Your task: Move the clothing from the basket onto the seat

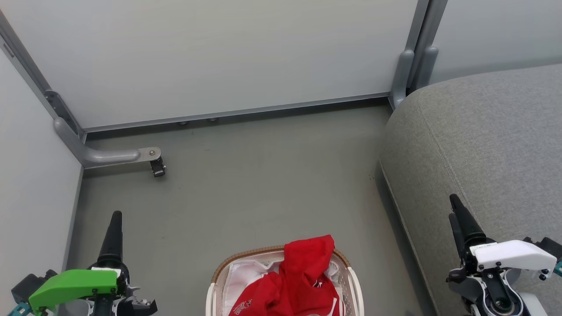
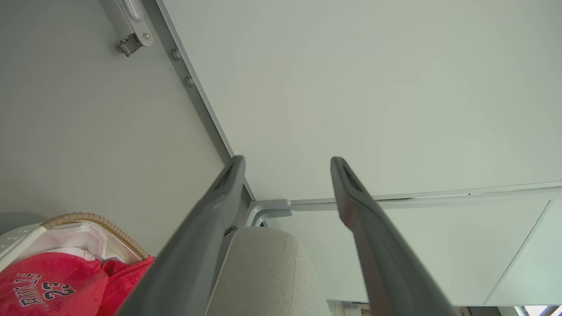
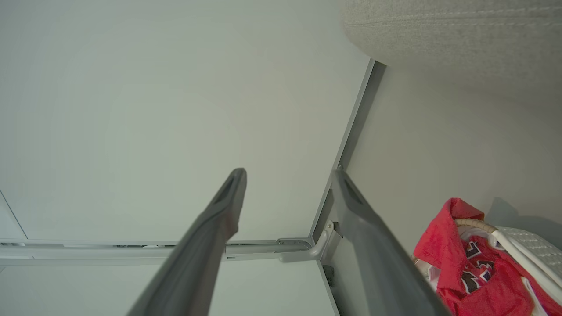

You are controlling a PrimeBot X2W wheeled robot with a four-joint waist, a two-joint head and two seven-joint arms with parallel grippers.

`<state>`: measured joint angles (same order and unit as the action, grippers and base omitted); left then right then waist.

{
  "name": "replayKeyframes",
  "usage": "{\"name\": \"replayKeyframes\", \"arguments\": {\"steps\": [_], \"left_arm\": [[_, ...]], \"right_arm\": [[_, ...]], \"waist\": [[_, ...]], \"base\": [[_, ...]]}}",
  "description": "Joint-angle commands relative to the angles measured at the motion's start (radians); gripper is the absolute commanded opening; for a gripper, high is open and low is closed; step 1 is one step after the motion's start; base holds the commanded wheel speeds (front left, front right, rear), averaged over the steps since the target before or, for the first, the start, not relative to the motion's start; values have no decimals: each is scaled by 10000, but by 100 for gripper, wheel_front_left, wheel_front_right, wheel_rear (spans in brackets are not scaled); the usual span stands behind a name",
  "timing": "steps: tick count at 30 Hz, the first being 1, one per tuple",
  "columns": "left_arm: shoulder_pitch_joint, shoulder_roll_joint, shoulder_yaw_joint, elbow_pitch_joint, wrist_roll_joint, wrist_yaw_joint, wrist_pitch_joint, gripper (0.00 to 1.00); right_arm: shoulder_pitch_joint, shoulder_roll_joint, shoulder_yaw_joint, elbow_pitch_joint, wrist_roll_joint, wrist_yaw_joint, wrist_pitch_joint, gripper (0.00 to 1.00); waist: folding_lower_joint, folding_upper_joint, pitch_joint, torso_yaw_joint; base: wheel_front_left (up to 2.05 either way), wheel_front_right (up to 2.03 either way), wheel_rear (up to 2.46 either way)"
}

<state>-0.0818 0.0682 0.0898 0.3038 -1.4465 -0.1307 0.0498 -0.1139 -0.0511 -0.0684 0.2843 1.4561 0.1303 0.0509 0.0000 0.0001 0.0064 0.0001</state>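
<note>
The left gripper (image 1: 115,219) points forward, fingers (image 2: 210,219) spread wide apart, green cover (image 1: 72,283) just behind them. The right gripper (image 1: 452,206) points likewise, jaws wide, white cover (image 1: 511,254) behind.

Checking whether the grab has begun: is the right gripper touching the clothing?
Apart. The head view shows the right gripper at the seat's edge, with bare floor between it and the clothing in the basket.

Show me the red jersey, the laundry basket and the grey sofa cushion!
red jersey (image 1: 303,276): head view, middle of the bunched red cloth
laundry basket (image 1: 246,254): head view, brown woven rim, far side
grey sofa cushion (image 1: 483,140): head view, bare top surface
</note>
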Motion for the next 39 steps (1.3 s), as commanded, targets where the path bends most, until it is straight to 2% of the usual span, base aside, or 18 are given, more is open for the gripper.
{"name": "replayKeyframes", "arguments": {"steps": [1, 21, 39], "left_arm": [[-356, 161, -36, -88, 556, 0, -132, 100], [-477, 603, -666, 268, 4802, 17, -940, 100], [-413, 930, -1023, 328, 7549, 41, -1536, 100]], "right_arm": [[-326, -126, 92, -101, -462, 1, -138, 100], [-775, -347, 952, 402, -4423, 2, -948, 100], [-950, -411, 1415, 846, -7242, 3, -1544, 100]], "waist": [[0, -1, 3, 1], [0, -1, 7, 37], [0, -1, -4, 47]], "base": [[0, 0, 0], [0, 0, 0], [0, 0, 0]]}}
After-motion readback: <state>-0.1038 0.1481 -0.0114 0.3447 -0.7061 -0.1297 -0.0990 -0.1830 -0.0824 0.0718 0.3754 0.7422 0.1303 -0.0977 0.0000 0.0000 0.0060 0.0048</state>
